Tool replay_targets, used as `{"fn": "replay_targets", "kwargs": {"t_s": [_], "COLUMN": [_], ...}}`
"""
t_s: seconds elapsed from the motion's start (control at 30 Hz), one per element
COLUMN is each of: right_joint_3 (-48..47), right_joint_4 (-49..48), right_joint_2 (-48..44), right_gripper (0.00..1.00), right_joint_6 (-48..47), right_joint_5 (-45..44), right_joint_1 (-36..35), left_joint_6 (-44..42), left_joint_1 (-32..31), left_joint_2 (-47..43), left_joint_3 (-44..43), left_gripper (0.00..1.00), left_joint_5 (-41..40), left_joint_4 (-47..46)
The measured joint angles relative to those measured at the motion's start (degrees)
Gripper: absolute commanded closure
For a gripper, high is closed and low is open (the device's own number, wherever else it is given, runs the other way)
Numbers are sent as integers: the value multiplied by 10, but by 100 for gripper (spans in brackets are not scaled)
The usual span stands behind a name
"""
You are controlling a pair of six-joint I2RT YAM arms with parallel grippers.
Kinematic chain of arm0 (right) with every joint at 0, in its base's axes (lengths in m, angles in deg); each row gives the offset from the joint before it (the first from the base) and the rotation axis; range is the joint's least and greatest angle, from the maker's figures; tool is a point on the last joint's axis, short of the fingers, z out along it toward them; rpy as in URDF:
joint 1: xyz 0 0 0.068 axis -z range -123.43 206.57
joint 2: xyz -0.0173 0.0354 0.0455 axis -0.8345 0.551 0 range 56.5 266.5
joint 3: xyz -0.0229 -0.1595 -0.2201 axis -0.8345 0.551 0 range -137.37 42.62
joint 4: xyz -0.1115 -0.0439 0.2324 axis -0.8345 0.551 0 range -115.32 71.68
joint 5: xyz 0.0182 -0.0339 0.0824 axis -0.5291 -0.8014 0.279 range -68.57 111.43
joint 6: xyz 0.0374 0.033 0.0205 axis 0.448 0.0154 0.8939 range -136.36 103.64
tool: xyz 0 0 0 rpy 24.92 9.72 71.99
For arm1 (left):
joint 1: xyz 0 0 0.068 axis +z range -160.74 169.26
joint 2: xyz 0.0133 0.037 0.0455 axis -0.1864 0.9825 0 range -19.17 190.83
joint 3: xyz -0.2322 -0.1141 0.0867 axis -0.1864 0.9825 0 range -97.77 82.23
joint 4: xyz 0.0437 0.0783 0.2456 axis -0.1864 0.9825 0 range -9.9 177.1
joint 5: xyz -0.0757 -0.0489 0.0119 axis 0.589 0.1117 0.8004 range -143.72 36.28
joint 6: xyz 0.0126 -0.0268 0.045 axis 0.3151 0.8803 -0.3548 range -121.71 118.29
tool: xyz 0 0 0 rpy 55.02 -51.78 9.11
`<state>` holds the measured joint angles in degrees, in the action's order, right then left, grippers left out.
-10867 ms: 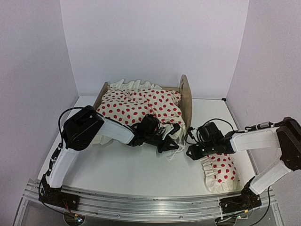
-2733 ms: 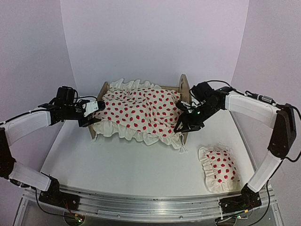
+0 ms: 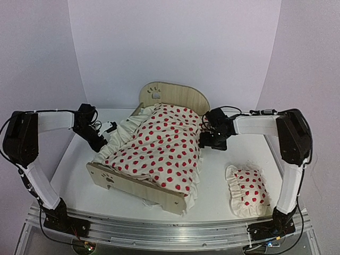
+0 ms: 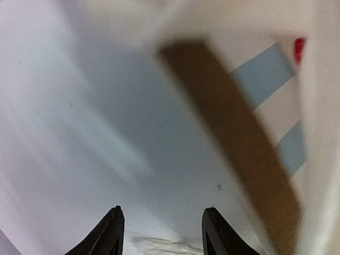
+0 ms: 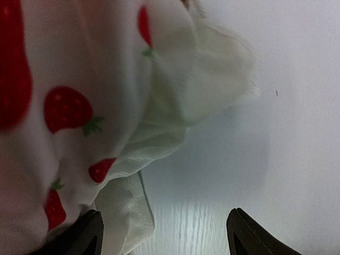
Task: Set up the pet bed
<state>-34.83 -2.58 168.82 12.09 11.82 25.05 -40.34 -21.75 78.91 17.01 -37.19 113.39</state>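
The pet bed (image 3: 159, 192) sits mid surface (image 3: 212, 183), long axis far headboard (image 3: 175, 95) to near footboard (image 3: 119, 179), between my claws. My left claw (image 4: 163, 210) parted, empty, beside left rail (image 4: 234, 138); right claw (image 5: 164, 212) wide, empty, at ruffled blanket (image 5: 202, 69).

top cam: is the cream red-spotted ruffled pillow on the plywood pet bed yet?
No, the cream red-spotted ruffled pillow lies on the white table, apart from the light plywood pet bed.
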Motion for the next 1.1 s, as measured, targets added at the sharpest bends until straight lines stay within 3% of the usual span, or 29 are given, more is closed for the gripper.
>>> {"fn": "replay_targets", "kwargs": {"t_s": [0.2, 0.33, 0.43, 0.57, 0.77, 0.9, 1.1], "right_joint_3": [-251, -329, -326, -245, -167, -134, -79], "right_joint_4": [1, -51, -70, -71, -11, 36, 147], "right_joint_2": [170, 220, 206, 120, -45, -133, -204], "right_gripper": [15, 14, 12, 9, 9, 10, 16], "right_joint_6": [-36, -64, -71, -96, -114, -96, -20], "right_joint_5": [-5, -1, 23, 38, 15, -12, -19], "right_joint_1": [37, 52, 66, 78, 114, 127, 119], "left_joint_6": [-34, -31, -14, -7, -1, 29, 54], "left_joint_1": [-73, -160, -209, -238, -144, -84, -84], "left_joint_2": [-58, -55, -55, -56, -61, -52, 66], "left_joint_3": [25, 27, 22, -29, -146, -239, -429], "left_gripper": [48, 47, 44, 38, 21, 14, 12], "left_joint_5": [6, 32, 75, 143, 195, 146, 10], "left_joint_4": [42, 72, 97, 112, 81, 21, -28]}}
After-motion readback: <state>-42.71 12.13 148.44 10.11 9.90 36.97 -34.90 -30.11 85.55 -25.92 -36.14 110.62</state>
